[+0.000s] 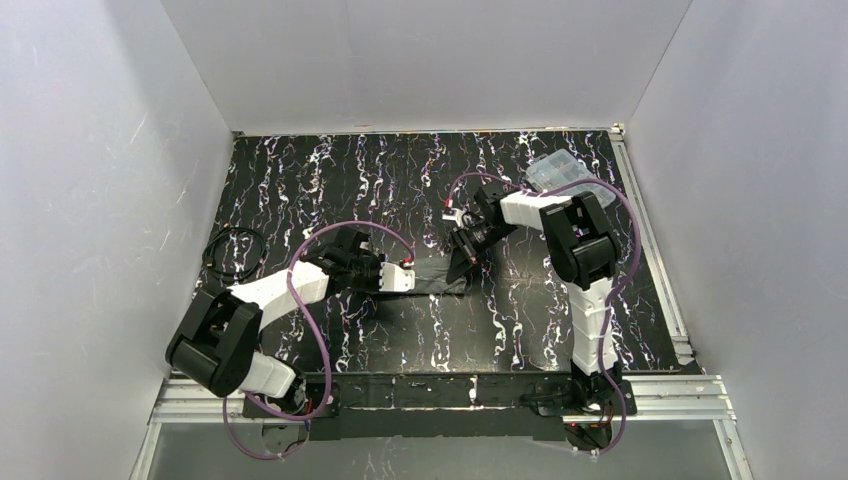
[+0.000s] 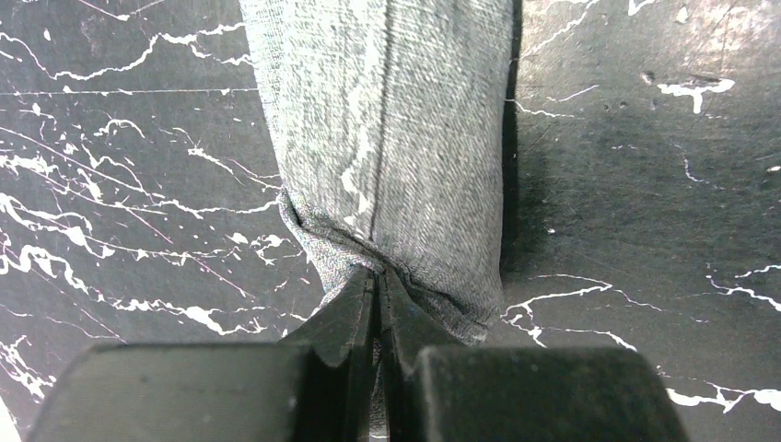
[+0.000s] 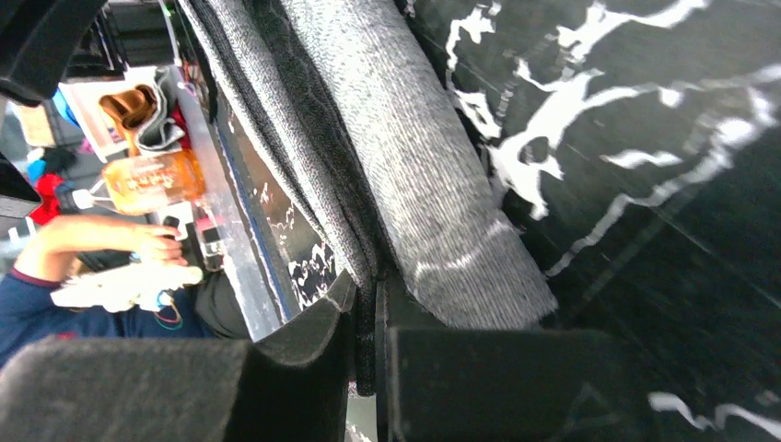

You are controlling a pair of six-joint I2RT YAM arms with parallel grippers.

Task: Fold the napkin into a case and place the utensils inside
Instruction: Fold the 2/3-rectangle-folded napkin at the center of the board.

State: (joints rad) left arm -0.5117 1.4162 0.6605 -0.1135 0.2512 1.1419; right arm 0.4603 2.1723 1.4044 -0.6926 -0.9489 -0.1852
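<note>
**Top view.** Shows napkin (image 1: 440,280) folded to a narrow strip at mid-bench (image 1: 330,180), strung between both hands. Finds left hand (image 1: 402,279) at the strip's left end, low on the bench. Finds right hand (image 1: 466,247) at the right end, also low, holding that end close to the surface. Notes clear box (image 1: 556,170) in the far right corner, well apart, and cable coil (image 1: 233,252) at far left. Cannot make out utensils here.

**Left wrist.** Shows left hand (image 2: 378,276) clenched on the napkin's (image 2: 396,129) near end, cloth bunched at the pinch, stitched line running away up the strip. Bite shallow, close to the end.

**Right wrist.** Shows right hand (image 3: 366,295) grasping several stacked layers of napkin (image 3: 433,203) edge-on, jaws nearly closed on them. Cannot tell whether every layer sits inside the pinch. Bench (image 3: 663,138) tilted in this view.

**Risks, by judgement.** Fold apparently under way; case not formed, utensils not in.
- Likely to lose the left end under a hard pull from the right, given so shallow a bite.
- Likely to shed an outer layer from the right pinch, opening the fold.
- May drag the whole strip across the bench instead of creasing it, with both ends held taut.
- No pocket mouth visible; risks pressing it shut through uneven laying-down.
</note>
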